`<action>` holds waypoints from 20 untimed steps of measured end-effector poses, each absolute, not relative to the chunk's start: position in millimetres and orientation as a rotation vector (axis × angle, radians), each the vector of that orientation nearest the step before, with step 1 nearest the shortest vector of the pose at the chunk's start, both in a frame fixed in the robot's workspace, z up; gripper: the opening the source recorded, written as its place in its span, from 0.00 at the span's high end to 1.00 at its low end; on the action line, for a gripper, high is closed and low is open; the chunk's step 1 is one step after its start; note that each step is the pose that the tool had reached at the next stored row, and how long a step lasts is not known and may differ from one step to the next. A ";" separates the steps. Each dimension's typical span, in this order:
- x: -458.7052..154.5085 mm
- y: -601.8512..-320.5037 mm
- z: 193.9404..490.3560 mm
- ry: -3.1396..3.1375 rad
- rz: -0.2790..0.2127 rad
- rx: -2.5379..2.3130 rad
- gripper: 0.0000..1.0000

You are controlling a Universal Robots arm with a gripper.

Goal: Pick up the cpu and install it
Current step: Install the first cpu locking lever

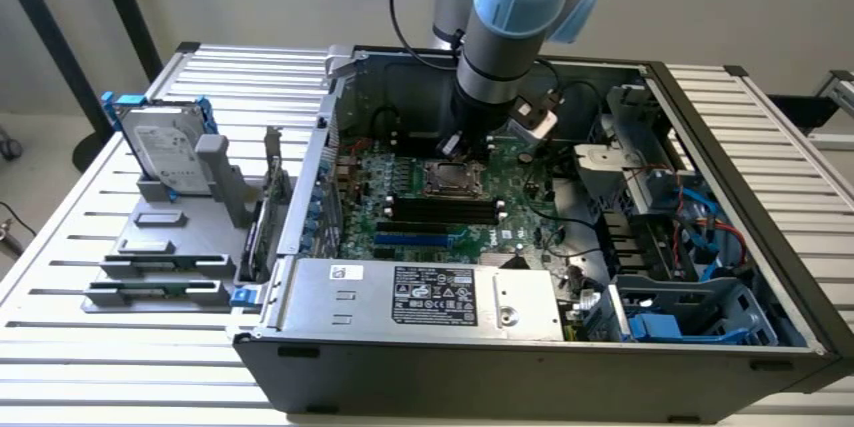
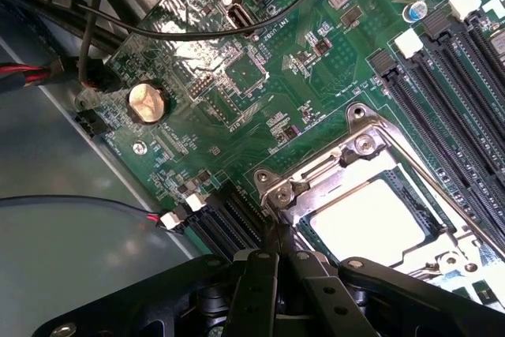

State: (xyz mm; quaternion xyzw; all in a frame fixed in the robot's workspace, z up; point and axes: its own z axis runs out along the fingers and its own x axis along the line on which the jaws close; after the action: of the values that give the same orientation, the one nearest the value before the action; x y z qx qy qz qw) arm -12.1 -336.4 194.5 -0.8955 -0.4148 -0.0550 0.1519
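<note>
Hard drive parked upright on the exterior view's left. Middle of the case: gripper down on the motherboard, fingers pressed together, pinching nothing visible. Right there, cpu sitting in its socket. Probably light, stiff, fragile underneath, so best grabbed by the edges. Power supply's label too small to read.
</note>
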 end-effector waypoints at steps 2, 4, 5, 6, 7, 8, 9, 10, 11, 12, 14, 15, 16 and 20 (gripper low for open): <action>-12.1 -336.4 194.5 -1.190 -0.158 -2.570 0.89; -12.1 -336.5 194.5 -1.191 -0.158 -2.570 0.89; -12.1 -336.5 194.4 -1.190 -0.158 -2.570 0.89; -12.1 -336.5 194.3 -1.190 -0.158 -2.570 0.89; -12.1 -336.5 194.1 -1.190 -0.158 -2.569 0.89; -12.1 -336.4 193.8 -1.190 -0.159 -2.567 0.89; -12.1 -336.4 193.7 -1.189 -0.160 -2.567 0.89; -12.1 -336.5 193.6 -1.188 -0.161 -2.565 0.89; -12.1 -336.5 193.7 -1.188 -0.161 -2.564 0.89; -12.1 -336.5 193.6 -1.188 -0.162 -2.563 0.89; -12.1 -336.4 194.2 -1.187 -0.163 -2.563 0.89; -12.1 -336.6 195.6 -1.187 -0.163 -2.563 0.89; -12.2 -337.3 197.7 -1.187 -0.162 -2.563 0.89; -13.7 -342.7 205.8 -1.187 -0.162 -2.563 0.89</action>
State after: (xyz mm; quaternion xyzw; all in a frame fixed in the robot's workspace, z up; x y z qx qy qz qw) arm -13.7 -342.7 205.8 -0.8948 -0.4146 -0.0567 0.1556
